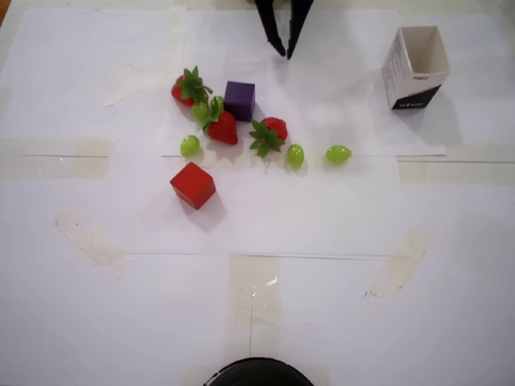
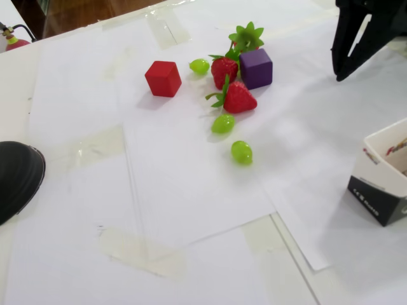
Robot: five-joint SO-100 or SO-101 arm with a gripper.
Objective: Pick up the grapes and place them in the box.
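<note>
No grape is held yet — the gripper, slightly spread and empty, must be lowered onto the grapes near the strawberries.

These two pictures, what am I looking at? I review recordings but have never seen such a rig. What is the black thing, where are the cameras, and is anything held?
The black forked shape is the gripper of a small robot arm: two fingers, here parted and empty. Nothing is held. One picture comes from an overhead camera looking straight down; the other from a fixed camera at the side, low and slanted. The table is covered with taped white paper. On it lie the grapes, small glossy green beads; four can be counted from overhead, one tucked among the strawberries. There are three strawberries, a purple cube and a red cube. The box, a white carton with an open mouth, stands apart from them; no grape shows inside.
</note>
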